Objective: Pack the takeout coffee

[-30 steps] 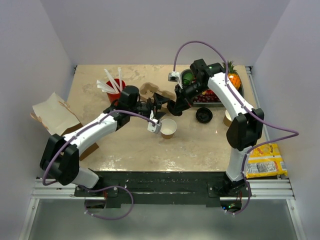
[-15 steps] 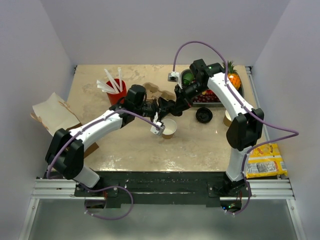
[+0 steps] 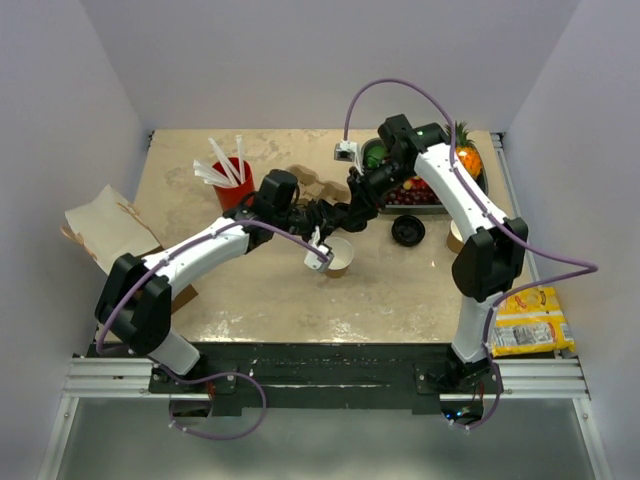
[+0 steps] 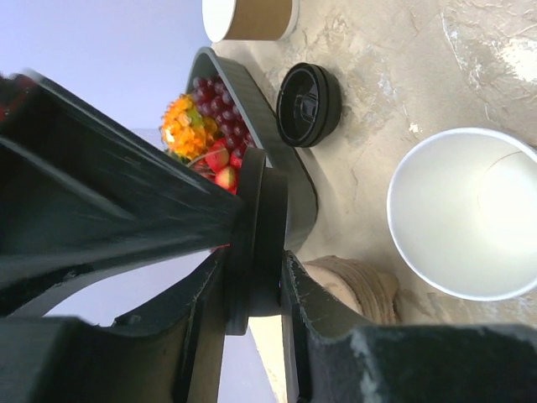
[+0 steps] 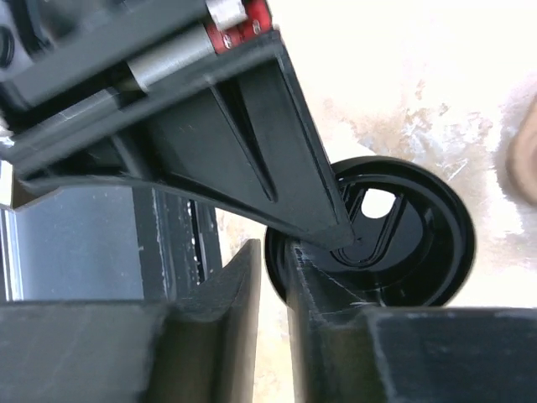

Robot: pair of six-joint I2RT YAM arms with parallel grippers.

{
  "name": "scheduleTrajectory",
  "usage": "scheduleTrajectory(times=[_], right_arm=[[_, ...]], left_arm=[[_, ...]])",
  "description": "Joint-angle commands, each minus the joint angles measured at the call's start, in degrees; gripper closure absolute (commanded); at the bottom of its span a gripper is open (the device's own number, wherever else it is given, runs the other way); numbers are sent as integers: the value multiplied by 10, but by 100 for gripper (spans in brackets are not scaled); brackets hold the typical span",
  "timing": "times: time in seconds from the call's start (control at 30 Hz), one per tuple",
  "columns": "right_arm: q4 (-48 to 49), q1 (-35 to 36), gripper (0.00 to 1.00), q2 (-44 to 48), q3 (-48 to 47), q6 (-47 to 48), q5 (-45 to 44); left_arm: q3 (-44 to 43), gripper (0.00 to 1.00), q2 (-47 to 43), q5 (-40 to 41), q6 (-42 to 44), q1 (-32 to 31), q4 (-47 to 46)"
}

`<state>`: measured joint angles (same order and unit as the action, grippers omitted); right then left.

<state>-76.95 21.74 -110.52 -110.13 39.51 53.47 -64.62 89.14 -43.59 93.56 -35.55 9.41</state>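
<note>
**Item:** coffee [image 3: 407, 231] lids. A small stack of loose round black lids, with no cup under it. From above, little more than the black disc shows.

**Location:** upright on the desk [image 3: 260, 290], just in front of the tray [image 4: 252, 101] of fruit and touching nothing. Neither gripper is on it.

**Handling (judged):**
- Weight: light.
- Lid: stiff, smooth plastic.
- Where to hold: around the stack, by the lids' rims, with a modest squeeze, keeping it upright.
- Approach: from the side away from the tray, as the tray's wall is close behind the stack.

**Also present:**
- Loose lid [image 4: 256, 227]: in the air to the left of the tray, seen edge-on, with no cup under it.
- Left gripper [image 3: 322, 214]: narrow, with both fingers closed on the loose lid's faces.
- Right gripper [image 5: 273, 252]: jaws narrow, with the loose lid's rim sitting in the slot between them. I cannot tell whether they are pinching it or have let go.
- Open cup [image 4: 461, 214]: in front of and to the left of the tray. It is lidless, white inside, and looks empty.
- Bag [image 3: 105, 230]: far to the left of the tray, and a likely place for packing.
</note>
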Motion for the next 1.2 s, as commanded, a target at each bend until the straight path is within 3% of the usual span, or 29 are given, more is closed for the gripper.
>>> scheduleTrajectory(times=[0.0, 0.13, 0.27, 0.3, 0.37, 0.4, 0.5, 0.67, 0.97, 1.17], right_arm=[[-1, -6, 58, 19, -84, -21, -12], [72, -78, 42, 23, -155, -120, 12], [147, -129, 33, 31, -144, -165, 4], [159, -131, 30, 47, -113, -157, -17], [213, -131, 30, 79, -50, -167, -36], [291, -130, 30, 98, 27, -180, -43], [447, -130, 29, 164, 156, -262, -93], [558, -128, 29, 197, 243, -369, -113], [559, -121, 29, 203, 313, -387, -92], [536, -115, 29, 201, 337, -377, -81]], left_arm=[[-8, 79, -20, 10, -47, -3, -18], [8, 82, -42, 47, -221, -2, -67], [-19, 83, -56, 66, -446, 7, -73], [-40, 83, -53, 60, -532, 13, -63], [-55, 83, -43, 34, -617, 32, -39], [-60, 83, -39, 21, -683, 38, -29], [-70, 83, -23, -32, -762, 54, 6], [-39, 84, -10, -69, -866, 72, -16], [-24, 84, 52, -164, -1023, 89, -48], [-42, 80, 95, -197, -1040, 94, -37]])
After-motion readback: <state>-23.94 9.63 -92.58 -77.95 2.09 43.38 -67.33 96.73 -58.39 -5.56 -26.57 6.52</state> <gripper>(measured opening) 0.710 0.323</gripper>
